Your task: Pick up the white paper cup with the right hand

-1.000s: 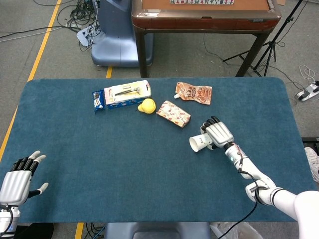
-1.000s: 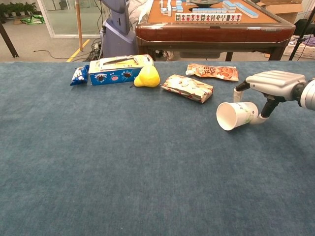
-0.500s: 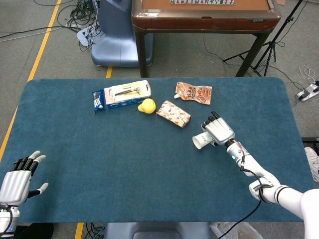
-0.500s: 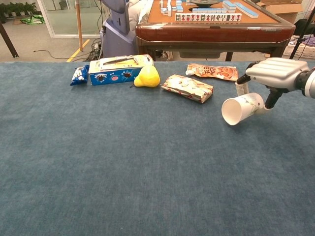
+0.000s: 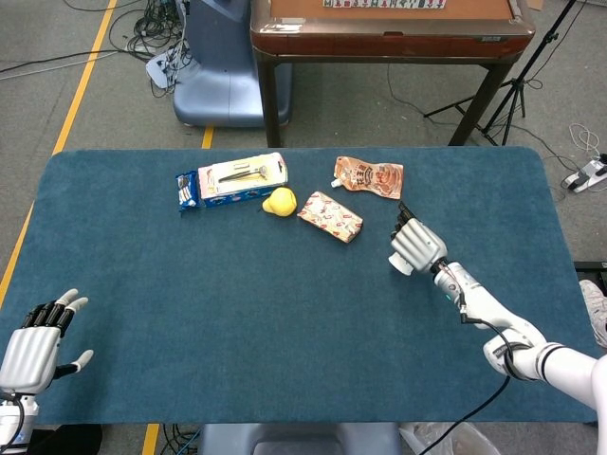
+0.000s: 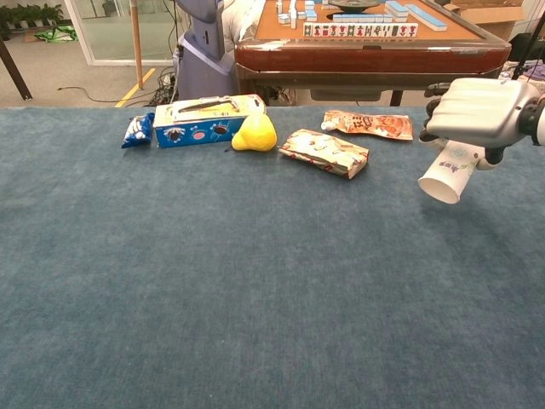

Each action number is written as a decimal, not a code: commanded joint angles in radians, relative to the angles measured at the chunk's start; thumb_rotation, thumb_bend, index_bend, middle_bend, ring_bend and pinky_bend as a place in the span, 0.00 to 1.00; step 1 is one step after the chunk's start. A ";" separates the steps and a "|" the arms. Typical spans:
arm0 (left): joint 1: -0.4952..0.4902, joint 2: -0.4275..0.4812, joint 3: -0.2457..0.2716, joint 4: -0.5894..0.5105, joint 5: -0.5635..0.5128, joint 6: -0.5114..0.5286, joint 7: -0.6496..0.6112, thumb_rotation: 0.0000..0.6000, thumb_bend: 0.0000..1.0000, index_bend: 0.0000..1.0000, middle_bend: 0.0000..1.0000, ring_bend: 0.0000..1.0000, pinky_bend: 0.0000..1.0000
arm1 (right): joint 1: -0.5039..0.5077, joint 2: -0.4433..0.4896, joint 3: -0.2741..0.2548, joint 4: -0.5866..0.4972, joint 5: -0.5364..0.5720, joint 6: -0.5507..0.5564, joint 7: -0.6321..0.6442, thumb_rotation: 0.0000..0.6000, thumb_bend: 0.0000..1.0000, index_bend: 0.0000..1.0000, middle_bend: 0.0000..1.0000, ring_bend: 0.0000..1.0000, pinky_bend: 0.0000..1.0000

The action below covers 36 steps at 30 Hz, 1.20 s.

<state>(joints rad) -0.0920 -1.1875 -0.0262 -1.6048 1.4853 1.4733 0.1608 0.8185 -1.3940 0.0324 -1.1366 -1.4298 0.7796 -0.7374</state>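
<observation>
My right hand [image 5: 416, 244] [image 6: 477, 112] grips the white paper cup [image 6: 449, 174] and holds it off the blue table [image 5: 237, 313]. The cup hangs below the hand with its open mouth pointing down and toward me. In the head view the hand covers most of the cup [image 5: 399, 263], leaving only a white edge showing at its lower left. My left hand [image 5: 33, 347] hovers at the table's near left corner, fingers spread and holding nothing; it is outside the chest view.
Along the far side of the table lie a blue box [image 5: 232, 177] [image 6: 203, 120], a yellow fruit-shaped object [image 5: 280, 201] [image 6: 254, 133], a patterned snack pack [image 5: 330, 216] [image 6: 324, 152] and an orange pouch [image 5: 369, 176] [image 6: 369, 124]. A brown mahjong table [image 5: 389, 33] stands beyond.
My right hand has lifted the cup off the table, moving up and to the right. The cup has turned from lying sideways to mouth-down. The left hand has barely moved.
</observation>
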 commanded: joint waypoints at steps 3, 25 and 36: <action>-0.002 -0.003 0.001 0.002 0.001 -0.004 0.000 1.00 0.15 0.20 0.13 0.16 0.14 | 0.013 -0.011 -0.022 0.016 0.013 -0.022 -0.114 1.00 0.26 0.54 0.40 0.23 0.05; 0.002 0.001 0.007 0.013 0.001 -0.008 -0.012 1.00 0.15 0.20 0.13 0.16 0.14 | -0.016 -0.027 0.012 -0.142 0.184 0.075 -0.435 1.00 0.26 0.09 0.13 0.02 0.00; -0.016 0.003 -0.006 0.013 0.003 -0.021 -0.013 1.00 0.15 0.20 0.13 0.16 0.14 | -0.098 0.117 0.043 -0.361 0.244 0.225 -0.326 1.00 0.26 0.06 0.13 0.01 0.00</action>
<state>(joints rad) -0.1073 -1.1843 -0.0317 -1.5916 1.4883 1.4533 0.1475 0.7475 -1.3103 0.0681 -1.4571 -1.1948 0.9664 -1.1004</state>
